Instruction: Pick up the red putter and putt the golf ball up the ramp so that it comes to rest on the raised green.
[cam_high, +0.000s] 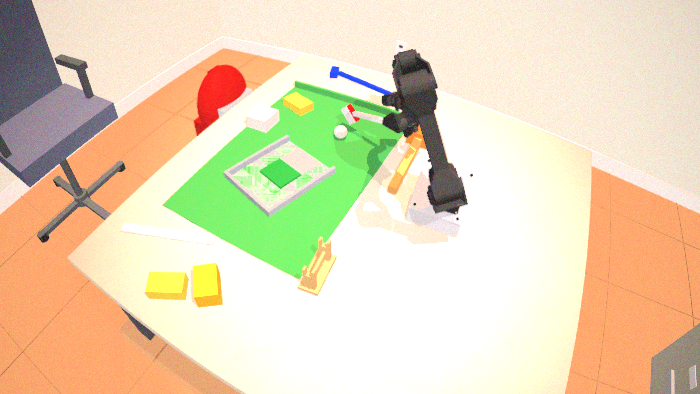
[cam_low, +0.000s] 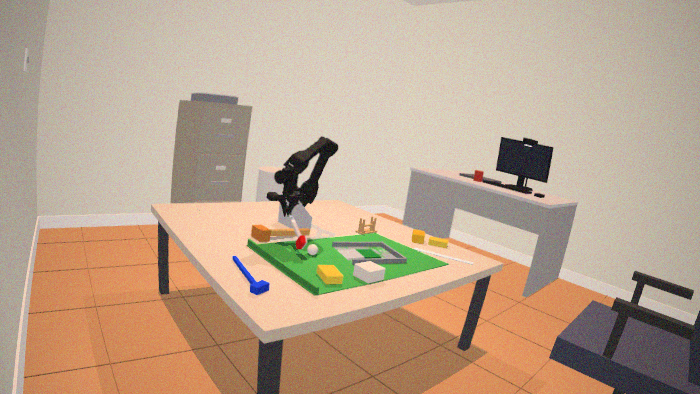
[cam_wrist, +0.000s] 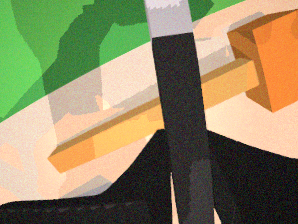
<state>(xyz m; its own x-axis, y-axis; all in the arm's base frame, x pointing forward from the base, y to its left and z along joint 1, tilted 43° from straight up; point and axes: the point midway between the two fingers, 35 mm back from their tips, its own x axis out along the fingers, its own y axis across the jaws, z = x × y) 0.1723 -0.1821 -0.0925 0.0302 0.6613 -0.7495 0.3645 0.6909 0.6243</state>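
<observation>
- I had the gripper (cam_high: 395, 116) clamped on the red putter (cam_high: 361, 115), whose shaft ran left from the jaws down to its red head.
- The golf ball (cam_high: 340, 131) sat just near-left of the head, apart from it.
- The raised green (cam_high: 279, 173) lay farther near-left, with open turf (cam_high: 240, 210) between.
- A yellow block (cam_high: 298, 103) and a white block (cam_high: 262, 119) flanked the far side.

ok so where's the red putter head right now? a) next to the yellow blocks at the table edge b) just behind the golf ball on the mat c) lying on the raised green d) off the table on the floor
b: the red putter is held by the gripper, its head close beside the golf ball on the green mat, on the side away from the raised green.
</observation>
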